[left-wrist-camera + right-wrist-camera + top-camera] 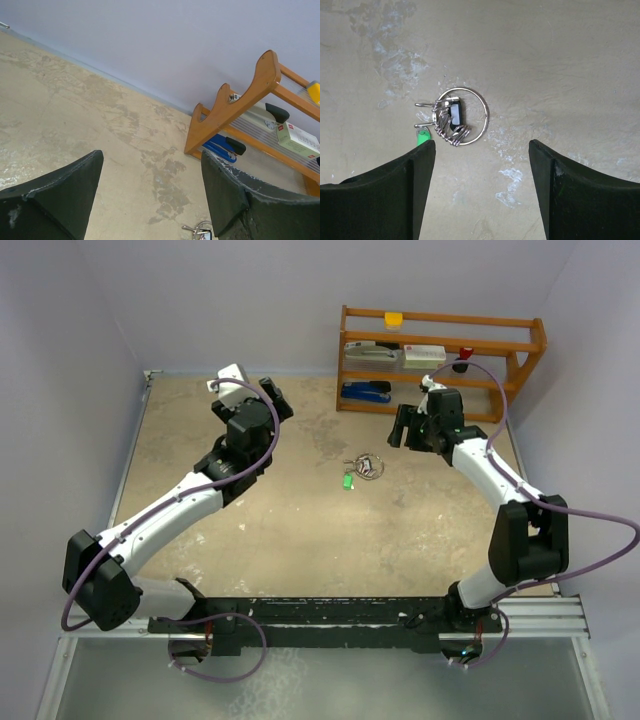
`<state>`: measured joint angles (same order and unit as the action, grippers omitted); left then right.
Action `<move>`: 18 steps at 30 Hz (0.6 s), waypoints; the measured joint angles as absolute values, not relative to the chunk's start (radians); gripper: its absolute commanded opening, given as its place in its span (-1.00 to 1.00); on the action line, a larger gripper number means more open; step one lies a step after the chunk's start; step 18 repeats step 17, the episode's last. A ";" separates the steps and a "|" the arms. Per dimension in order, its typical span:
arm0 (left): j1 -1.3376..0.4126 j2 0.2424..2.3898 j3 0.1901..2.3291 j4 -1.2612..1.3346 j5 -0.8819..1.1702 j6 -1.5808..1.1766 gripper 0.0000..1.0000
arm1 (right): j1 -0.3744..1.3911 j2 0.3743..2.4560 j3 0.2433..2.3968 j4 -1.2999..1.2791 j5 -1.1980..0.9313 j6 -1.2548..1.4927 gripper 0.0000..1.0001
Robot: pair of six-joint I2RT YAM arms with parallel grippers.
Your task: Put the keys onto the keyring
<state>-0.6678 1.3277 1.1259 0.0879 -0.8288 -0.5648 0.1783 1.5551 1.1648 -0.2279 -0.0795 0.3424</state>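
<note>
Right wrist view is showing green key (423,137) and black key (454,113) lying at the keyring (485,116), threading unclear, while left gripper (150,155) and right gripper (481,145) are gaping empty.

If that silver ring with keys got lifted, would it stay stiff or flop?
The ring is thin wire, probably stiff and light. The keys bunched on it would likely dangle. Lying flat, it may slide if pushed.
</note>
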 measured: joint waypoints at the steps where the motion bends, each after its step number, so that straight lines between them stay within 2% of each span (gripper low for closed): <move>1: -0.668 1.328 1.126 0.088 -0.826 -0.565 0.53 | 0.178 1.555 1.165 -0.228 -0.082 0.340 0.50; 6: -0.668 1.330 1.126 0.088 -0.821 -0.565 0.54 | 0.178 1.555 1.165 -0.226 -0.102 0.317 0.29; 18: -0.668 1.330 1.126 0.088 -0.817 -0.565 0.56 | 0.210 1.590 1.165 -0.225 -0.185 0.268 0.30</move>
